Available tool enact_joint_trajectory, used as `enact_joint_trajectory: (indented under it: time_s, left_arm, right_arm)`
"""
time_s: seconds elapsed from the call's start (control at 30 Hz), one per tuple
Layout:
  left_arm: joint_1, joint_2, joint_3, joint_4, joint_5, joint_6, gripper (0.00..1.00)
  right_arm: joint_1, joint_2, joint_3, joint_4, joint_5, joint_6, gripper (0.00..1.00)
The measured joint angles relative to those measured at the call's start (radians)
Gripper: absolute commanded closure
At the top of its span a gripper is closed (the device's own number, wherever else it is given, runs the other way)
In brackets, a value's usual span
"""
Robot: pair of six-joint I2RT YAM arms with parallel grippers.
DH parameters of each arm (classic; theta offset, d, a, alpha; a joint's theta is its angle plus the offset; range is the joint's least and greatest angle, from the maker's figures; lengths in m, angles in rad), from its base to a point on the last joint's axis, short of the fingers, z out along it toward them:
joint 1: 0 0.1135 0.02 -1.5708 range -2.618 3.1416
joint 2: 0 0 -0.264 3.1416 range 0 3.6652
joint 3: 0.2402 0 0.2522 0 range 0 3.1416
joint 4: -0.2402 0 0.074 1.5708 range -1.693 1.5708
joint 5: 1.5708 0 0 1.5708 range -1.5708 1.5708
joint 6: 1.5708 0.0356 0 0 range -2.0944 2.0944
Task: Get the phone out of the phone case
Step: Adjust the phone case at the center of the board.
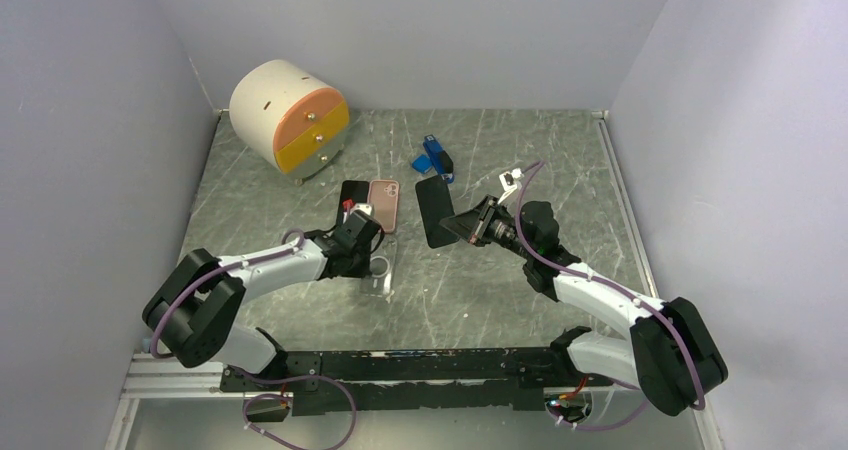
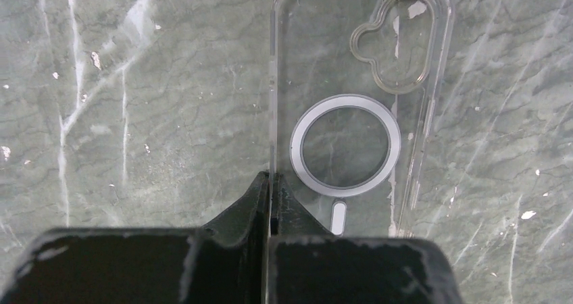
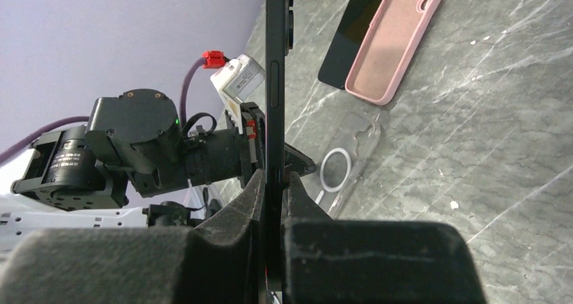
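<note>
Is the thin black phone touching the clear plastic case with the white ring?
Apart. The top view shows bare grey table between the thin black phone, gripped by the right gripper, and the clear plastic case.

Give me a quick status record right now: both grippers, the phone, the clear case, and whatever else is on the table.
left gripper: shut on the long edge of the clear case
right gripper: shut on the black phone, held on edge off the table
clear case: empty, table visible through it
phone and case: apart
pink case: empty, open side up, beside a second dark phone
also present: blue object, round drawer box at far left
</note>
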Motion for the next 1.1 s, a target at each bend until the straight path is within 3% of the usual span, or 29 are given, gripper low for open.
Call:
enact_joint_trajectory:
  time_s: [0.37, 0.47, 0.7, 0.93, 1.1]
  left_arm:
    - [0.0, 0.024, 0.03, -0.019, -0.056, 0.001, 0.97]
    - [0.0, 0.035, 0.035, -0.023, -0.062, -0.002, 0.93]
    - [0.0, 0.045, 0.043, -0.03, -0.066, -0.013, 0.67]
    - [0.0, -0.001, 0.045, -0.05, -0.074, -0.021, 0.26]
    - [0.0, -0.083, 0.084, -0.095, -0.077, -0.033, 0.08]
  right_arm:
    - [0.0, 0.009, 0.0, 0.0, -0.003, 0.0, 1.0]
    - [0.0, 0.014, 0.0, 0.0, -0.004, 0.0, 1.0]
    - [0.0, 0.018, 0.0, 0.0, -0.004, 0.0, 1.0]
    - [0.008, 0.029, 0.0, 0.01, -0.002, -0.003, 1.0]
    - [0.04, 0.077, -0.007, 0.054, 0.025, -0.009, 1.0]
